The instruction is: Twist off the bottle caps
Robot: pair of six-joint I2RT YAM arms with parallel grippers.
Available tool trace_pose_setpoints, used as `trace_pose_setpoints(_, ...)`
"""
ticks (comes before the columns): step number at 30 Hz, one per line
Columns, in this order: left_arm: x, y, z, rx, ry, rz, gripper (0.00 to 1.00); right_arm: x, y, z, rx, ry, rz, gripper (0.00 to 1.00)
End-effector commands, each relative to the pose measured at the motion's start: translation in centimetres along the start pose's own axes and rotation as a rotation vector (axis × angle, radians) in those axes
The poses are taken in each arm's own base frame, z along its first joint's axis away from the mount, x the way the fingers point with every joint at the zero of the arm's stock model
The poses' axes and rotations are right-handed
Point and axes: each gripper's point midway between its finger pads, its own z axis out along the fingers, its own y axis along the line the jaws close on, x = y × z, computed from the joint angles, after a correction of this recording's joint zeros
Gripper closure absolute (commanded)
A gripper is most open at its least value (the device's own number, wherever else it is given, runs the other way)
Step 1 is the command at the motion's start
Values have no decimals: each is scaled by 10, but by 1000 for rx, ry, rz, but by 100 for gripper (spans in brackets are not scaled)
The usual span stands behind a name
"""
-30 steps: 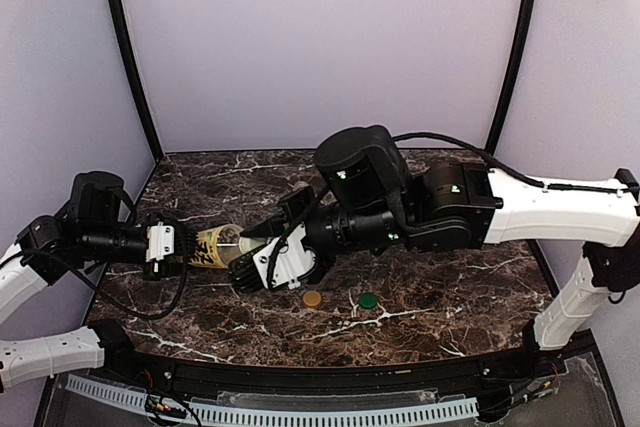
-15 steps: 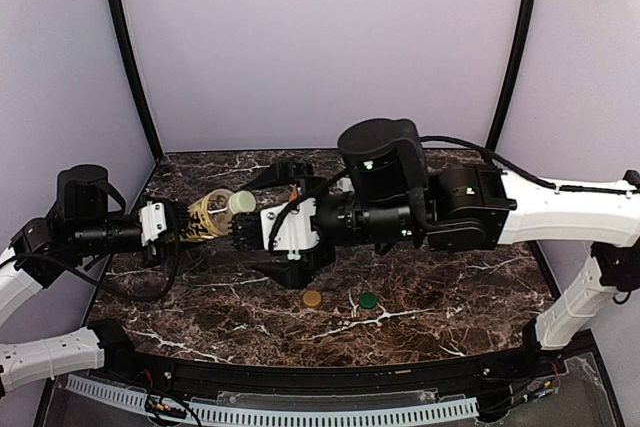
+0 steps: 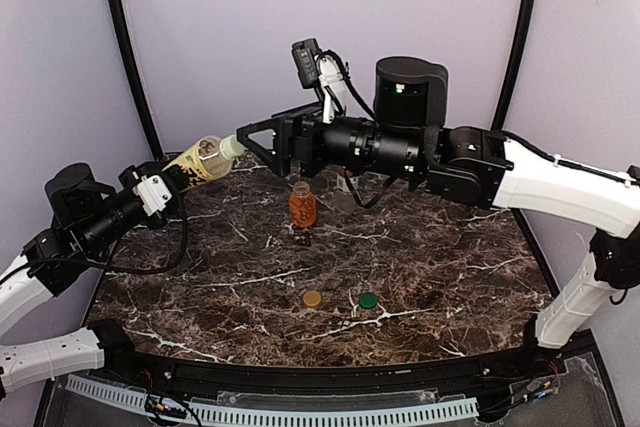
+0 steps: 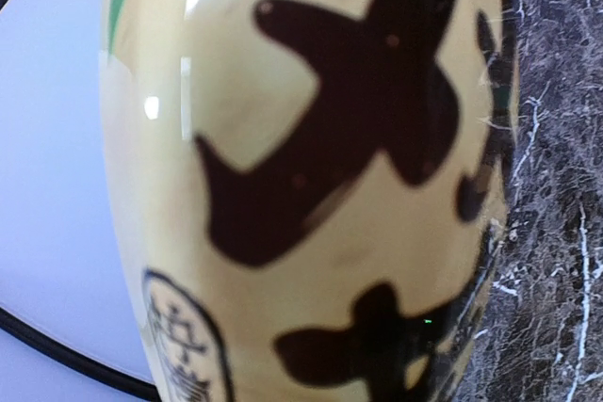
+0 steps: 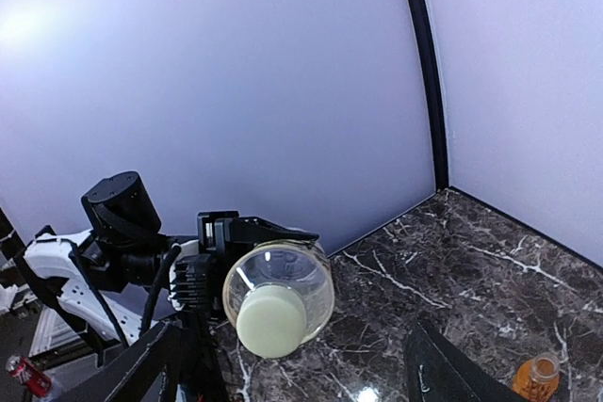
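My left gripper (image 3: 175, 176) is shut on the base of the yellow-labelled bottle (image 3: 203, 158) and holds it in the air, tilted, with its neck toward the right arm. The bottle's pale cap (image 3: 231, 146) is on. In the left wrist view the label (image 4: 311, 176) fills the frame and hides the fingers. My right gripper (image 3: 254, 148) is open, level with the cap. Seen from the right wrist, the cap (image 5: 273, 320) faces the camera, between and just beyond the spread fingers (image 5: 151, 364). A short orange bottle (image 3: 302, 207) stands on the table with no cap on it.
Two loose caps lie near the front of the marble table (image 3: 450, 277): an orange-brown cap (image 3: 312, 298) and a green cap (image 3: 368, 300). Pale walls and black frame posts (image 3: 128, 47) close in the back and sides.
Both arms have risen higher over the table. The left gripper carried the bottle up and to the back left. The right gripper opened off the cap, and the orange bottle came into sight.
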Motion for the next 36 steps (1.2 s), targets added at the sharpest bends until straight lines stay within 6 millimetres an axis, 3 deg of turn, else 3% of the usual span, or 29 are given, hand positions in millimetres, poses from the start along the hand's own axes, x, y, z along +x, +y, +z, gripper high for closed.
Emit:
trace_pose_setpoints(1,2,21,2,-120,31,88,74,-11,7,13,-31,-8,179,20)
trace_pose_setpoints(5,2,19,5,-112,38,107,74,2,7,28,-33,54,184,23)
trace_pose_setpoints(12,0,17,7,-104,31,103,74,7,5,34,-41,80,187,48)
trace_pose_setpoints(21,-2,15,8,-91,24,90,74,30,-3,39,-10,144,199,52)
trace_pose_setpoints(25,-3,16,8,-92,21,87,74,36,-11,41,25,161,199,47)
trace_pose_setpoints(32,-4,15,7,-83,11,85,74,32,-12,41,19,146,195,70)
trace_pose_setpoints(36,-5,10,6,-62,3,88,74,29,-12,40,11,144,193,61)
